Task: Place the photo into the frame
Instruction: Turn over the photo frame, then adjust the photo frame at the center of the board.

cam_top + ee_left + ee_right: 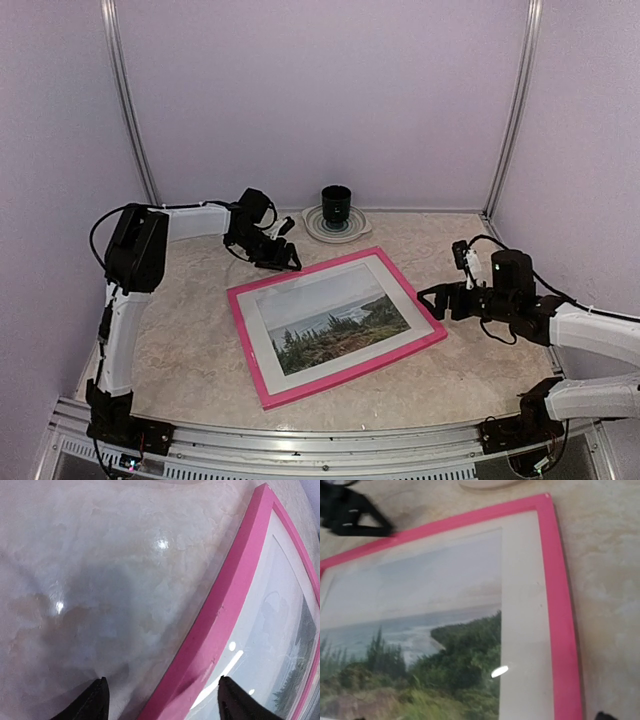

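The pink frame (355, 374) lies flat, face up, in the middle of the table. Inside it sits the photo (335, 320) of trees, water and pale sky, bordered by a white mat (520, 605). My left gripper (288, 260) hovers at the frame's far left edge. In the left wrist view the left gripper (162, 700) is open, its tips straddling the pink rim (225, 605) with nothing gripped. My right gripper (432, 298) is just off the frame's right side, open and empty. The right wrist view shows the photo (420, 630), the frame's rim (562, 605) and just the ends of both right fingertips.
A black cup (336, 203) stands on a pale round plate (312, 228) at the back, just beyond the frame's far corner. Lilac walls with metal posts (130, 110) close in the table on three sides. A metal rail (320, 445) runs along the near edge.
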Available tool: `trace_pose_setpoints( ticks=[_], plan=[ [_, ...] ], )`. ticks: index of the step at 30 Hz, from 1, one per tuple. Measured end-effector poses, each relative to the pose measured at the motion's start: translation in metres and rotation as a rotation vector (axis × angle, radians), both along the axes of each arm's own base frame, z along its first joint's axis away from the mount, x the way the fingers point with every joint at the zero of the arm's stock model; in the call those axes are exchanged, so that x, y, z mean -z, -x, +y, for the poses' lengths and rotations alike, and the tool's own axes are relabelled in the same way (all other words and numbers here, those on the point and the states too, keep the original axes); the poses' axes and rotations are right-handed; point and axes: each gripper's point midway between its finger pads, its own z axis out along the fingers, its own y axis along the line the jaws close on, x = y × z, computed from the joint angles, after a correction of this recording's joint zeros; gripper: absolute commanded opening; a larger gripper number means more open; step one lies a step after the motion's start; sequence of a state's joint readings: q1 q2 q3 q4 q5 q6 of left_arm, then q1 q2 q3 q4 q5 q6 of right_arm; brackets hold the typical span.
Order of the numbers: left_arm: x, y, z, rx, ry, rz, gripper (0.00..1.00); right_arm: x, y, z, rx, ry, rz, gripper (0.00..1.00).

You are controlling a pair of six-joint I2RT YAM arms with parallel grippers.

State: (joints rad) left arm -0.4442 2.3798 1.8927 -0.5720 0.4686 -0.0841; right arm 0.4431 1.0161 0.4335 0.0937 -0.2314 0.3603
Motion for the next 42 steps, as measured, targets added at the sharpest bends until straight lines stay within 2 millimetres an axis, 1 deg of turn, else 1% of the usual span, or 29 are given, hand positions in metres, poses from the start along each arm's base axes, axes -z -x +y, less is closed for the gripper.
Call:
trace_pose_setpoints(
  ticks=[1,3,4,5,6,8,10,12,13,14,16,18,21,23,26,30,35,42],
  plan=[
    [-0.004,0.009,0.006,-0.029,-0.008,0.010,0.97,0.003,0.000,0.000,0.002,0.006,0.009,0.99],
    [-0.016,0.026,0.018,-0.082,-0.024,0.014,0.99,0.011,-0.002,-0.001,0.008,0.023,0.032,0.99],
    [-0.029,0.034,0.024,-0.114,-0.029,0.005,0.99,0.015,-0.002,-0.001,0.010,0.032,0.045,0.99],
    [-0.046,0.040,0.029,-0.142,-0.026,-0.017,0.99,0.018,-0.003,-0.002,0.012,0.039,0.054,0.99],
    [-0.061,0.041,0.030,-0.162,-0.018,-0.048,0.99,0.020,-0.004,-0.001,0.012,0.046,0.061,0.99],
    [-0.105,0.046,0.036,-0.220,0.016,-0.140,0.99,0.022,-0.007,-0.001,0.017,0.057,0.068,0.99],
    [-0.140,0.053,0.041,-0.271,0.057,-0.217,0.99,0.023,-0.011,0.000,0.018,0.064,0.071,0.99],
    [-0.162,0.063,0.048,-0.323,0.087,-0.266,0.99,0.023,-0.015,0.001,0.020,0.071,0.073,0.99],
    [-0.167,0.069,0.052,-0.353,0.095,-0.275,0.99,0.023,-0.018,0.002,0.021,0.075,0.076,0.99],
    [-0.168,0.075,0.057,-0.385,0.093,-0.274,0.99,0.024,-0.021,0.002,0.023,0.079,0.080,0.99],
    [-0.160,0.088,0.066,-0.459,0.066,-0.258,0.99,0.026,-0.027,0.001,0.031,0.085,0.091,0.99],
    [-0.146,0.100,0.070,-0.518,0.025,-0.238,0.99,0.028,-0.032,0.001,0.037,0.087,0.102,0.99],
    [-0.121,0.125,0.074,-0.590,-0.040,-0.184,0.99,0.031,-0.039,-0.002,0.047,0.087,0.117,0.99],
    [-0.109,0.139,0.080,-0.628,-0.058,-0.149,0.99,0.032,-0.041,-0.002,0.048,0.085,0.124,0.99],
    [-0.094,0.158,0.099,-0.724,-0.066,-0.087,0.99,0.035,-0.046,-0.003,0.049,0.082,0.139,0.99],
    [-0.083,0.177,0.120,-0.819,-0.054,-0.044,0.99,0.044,-0.049,-0.005,0.047,0.080,0.169,0.99],
    [-0.076,0.188,0.132,-0.889,-0.031,-0.018,0.99,0.060,-0.046,-0.002,0.023,0.077,0.225,0.99],
    [-0.057,0.191,0.131,-0.916,-0.006,0.015,0.99,0.072,-0.043,0.000,0.008,0.080,0.262,0.99]
  ],
)
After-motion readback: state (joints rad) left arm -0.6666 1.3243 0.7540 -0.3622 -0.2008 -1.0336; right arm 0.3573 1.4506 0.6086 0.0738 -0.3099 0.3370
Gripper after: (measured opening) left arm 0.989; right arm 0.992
